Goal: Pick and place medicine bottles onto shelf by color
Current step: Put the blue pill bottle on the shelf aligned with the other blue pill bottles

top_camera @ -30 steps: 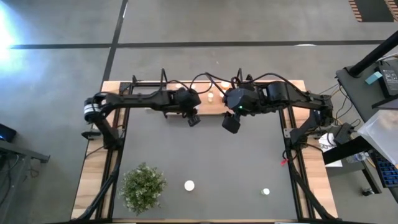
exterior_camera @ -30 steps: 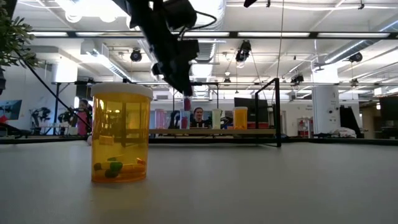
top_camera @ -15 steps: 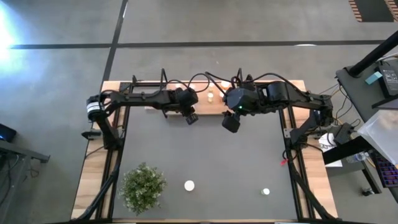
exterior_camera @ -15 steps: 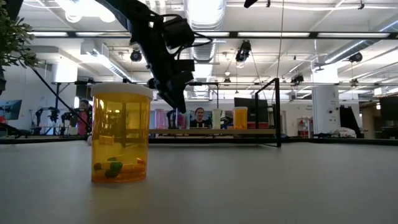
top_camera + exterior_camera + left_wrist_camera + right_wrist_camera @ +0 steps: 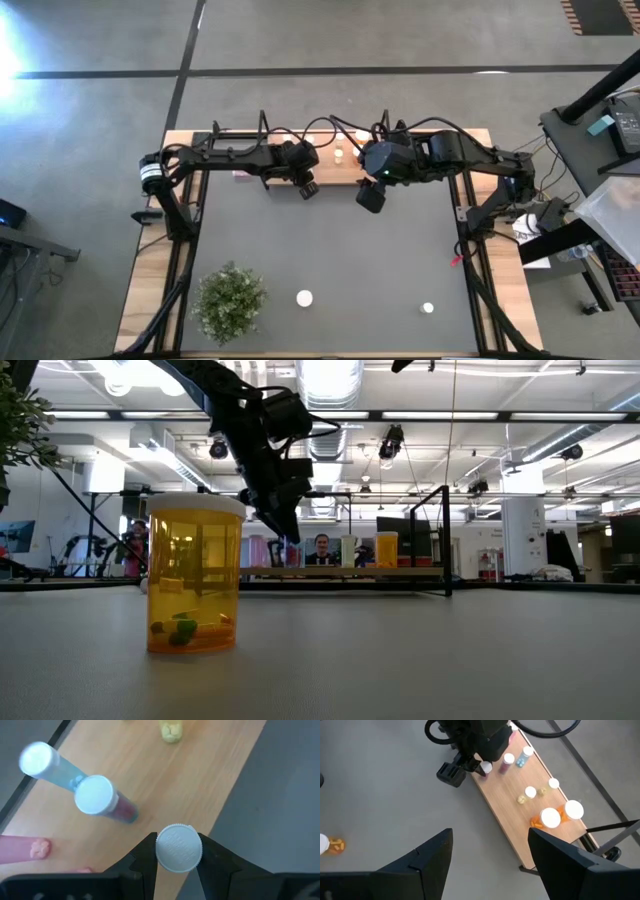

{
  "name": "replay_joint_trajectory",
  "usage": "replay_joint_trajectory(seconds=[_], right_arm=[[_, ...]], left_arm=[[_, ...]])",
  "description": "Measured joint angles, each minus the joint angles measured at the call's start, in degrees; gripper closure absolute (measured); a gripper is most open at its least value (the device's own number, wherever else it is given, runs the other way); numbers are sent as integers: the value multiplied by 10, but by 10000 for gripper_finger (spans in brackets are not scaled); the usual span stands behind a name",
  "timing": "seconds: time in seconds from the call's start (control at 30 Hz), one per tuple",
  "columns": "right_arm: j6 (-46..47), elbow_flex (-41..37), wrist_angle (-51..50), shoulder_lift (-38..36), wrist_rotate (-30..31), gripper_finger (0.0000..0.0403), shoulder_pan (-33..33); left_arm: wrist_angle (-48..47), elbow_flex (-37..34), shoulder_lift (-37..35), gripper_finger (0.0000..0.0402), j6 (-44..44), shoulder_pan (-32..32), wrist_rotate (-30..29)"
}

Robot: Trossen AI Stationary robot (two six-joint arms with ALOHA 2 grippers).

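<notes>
Two dark robot arms are reaching across a grey desk [image 5: 330, 250] toward a light wooden shelf [image 5: 345, 172] lying along its far edge. The left gripper [image 5: 179, 851] is hanging over the shelf's near edge, its jaws clenched on the white cap of a small bottle [image 5: 179, 847], which is sitting between the two fingers. On the shelf just beyond it are standing a purple bottle [image 5: 102, 800] and a blue bottle [image 5: 52, 766], both white-capped, with a small yellow bottle [image 5: 170, 731] farther along. The right gripper [image 5: 487, 845] is hovering above the desk just beside the shelf, its jaws spread wide and grasping nothing. Two larger orange bottles [image 5: 555, 817] are standing toward the shelf's other end. On the near part of the desk, an orange bottle [image 5: 195, 575] with a white cap is standing upright, well apart from the shelf, near a green potted plant [image 5: 230, 300]; another small white-capped bottle [image 5: 427, 308] is sitting off to the right.
</notes>
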Motion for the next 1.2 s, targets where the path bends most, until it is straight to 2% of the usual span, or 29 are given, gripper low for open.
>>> replay_joint_trajectory(seconds=[0.33,0.7,1.2], right_arm=[[0,0,1,0,0,156,0],[0,0,1,0,0,156,0],[0,0,0,0,0,156,0]], left_arm=[[14,-8,0,305,0,1,2],[11,-17,1,283,0,1,0],[13,-13,1,280,1,1,0]])
